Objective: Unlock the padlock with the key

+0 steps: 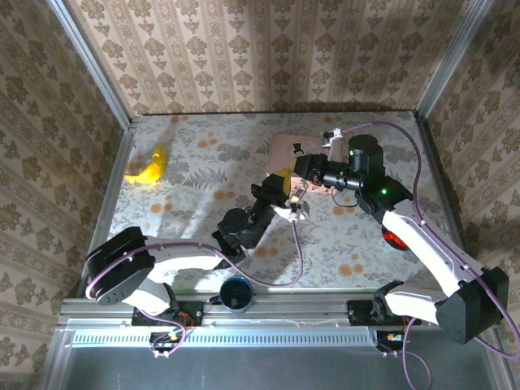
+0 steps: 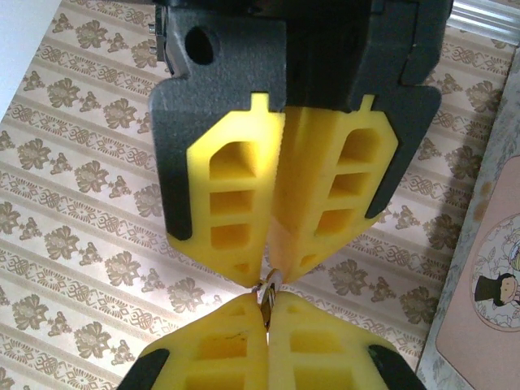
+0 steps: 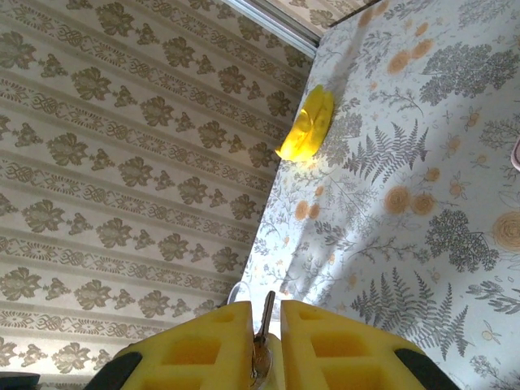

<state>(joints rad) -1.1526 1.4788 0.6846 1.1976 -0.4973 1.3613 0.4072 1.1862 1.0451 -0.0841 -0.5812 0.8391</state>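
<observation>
Overhead, you have both arms reaching to the middle of the flowered table. The left gripper and the right gripper meet tip to tip above it, just in front of the pink box. The padlock is a small bright speck between those tips, held off the table and too small to read further. A banana lies well apart, near the left wall.

From your left wrist, the left gripper has its yellow pads pressed almost together on a small metal piece. You can take that piece for the padlock, though most of it is hidden. It reaches up to the slightly open tips of the right gripper facing it.

From your right wrist, the right gripper is closing on a thin metal blade, the key, which stands upright between its pads. The banana lies on the table beyond, by the wall.
</observation>
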